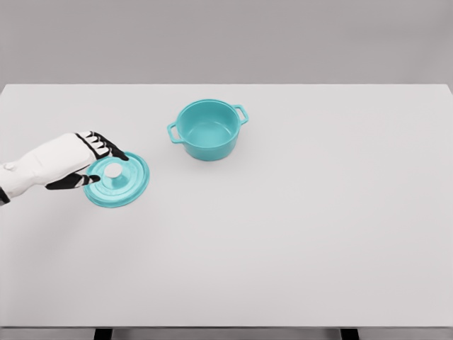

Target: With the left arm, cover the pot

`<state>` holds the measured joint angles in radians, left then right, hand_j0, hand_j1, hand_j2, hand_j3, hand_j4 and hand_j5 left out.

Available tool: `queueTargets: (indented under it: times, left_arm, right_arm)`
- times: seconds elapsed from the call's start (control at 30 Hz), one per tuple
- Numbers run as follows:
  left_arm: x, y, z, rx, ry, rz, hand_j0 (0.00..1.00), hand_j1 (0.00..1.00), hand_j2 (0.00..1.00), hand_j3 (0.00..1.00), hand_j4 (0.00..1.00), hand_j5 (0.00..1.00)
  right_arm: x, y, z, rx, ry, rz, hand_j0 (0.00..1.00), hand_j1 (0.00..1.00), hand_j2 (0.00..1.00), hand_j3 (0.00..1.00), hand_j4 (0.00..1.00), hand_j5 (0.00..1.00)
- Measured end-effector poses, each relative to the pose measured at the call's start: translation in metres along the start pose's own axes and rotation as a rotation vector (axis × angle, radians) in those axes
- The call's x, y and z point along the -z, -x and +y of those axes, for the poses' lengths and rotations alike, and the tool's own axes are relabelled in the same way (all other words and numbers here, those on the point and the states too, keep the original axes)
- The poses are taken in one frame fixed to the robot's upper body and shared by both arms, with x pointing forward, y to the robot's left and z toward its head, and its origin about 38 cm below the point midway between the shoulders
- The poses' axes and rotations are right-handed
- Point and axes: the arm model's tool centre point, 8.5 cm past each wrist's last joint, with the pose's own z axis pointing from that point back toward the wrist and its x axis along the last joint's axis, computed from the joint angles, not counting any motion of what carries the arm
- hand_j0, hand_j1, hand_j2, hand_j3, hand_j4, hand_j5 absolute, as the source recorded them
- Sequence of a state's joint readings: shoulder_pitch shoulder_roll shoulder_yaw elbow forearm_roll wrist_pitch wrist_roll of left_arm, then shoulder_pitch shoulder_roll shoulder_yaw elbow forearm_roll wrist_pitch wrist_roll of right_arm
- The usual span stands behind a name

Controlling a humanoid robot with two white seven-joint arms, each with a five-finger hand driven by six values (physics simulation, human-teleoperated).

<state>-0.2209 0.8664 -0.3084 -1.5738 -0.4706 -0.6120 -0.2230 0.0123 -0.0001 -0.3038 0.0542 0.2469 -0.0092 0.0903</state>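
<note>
Nearest the camera lies the bare front stretch of the white surface [283, 269], which carries everything in view; on its left part, the left robot hand [90, 164] reaches in from the picture's left edge on a white forearm, its black fingers [107, 146] spread over the left and far-left rim of a teal lid [122, 183]; the thumb sits low against the lid's left edge while the other fingers reach across its top toward the pale round knob [113, 171] at its centre; the hand is open around the lid's knob, wide rather than narrow, though whether the lid is lifted or only touched cannot be told; the lid looks slightly tilted, just to the right of and under the fingertips; farther from the hand, up and to its right and well apart from the lid, stands the teal pot [207, 129], upright, uncovered, with two small side handles and an empty interior.
</note>
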Motion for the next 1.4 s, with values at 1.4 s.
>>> queueTargets:
  times: [1.4]
  left_arm:
    - [0.024, 0.020, -0.036, -0.062, 0.024, 0.070, 0.75, 0.75, 0.75, 0.75, 0.75, 0.75]
  right_arm:
    - [0.000, 0.000, 0.000, 0.000, 0.000, 0.000, 1.00, 1.00, 1.00, 1.00, 1.00, 1.00]
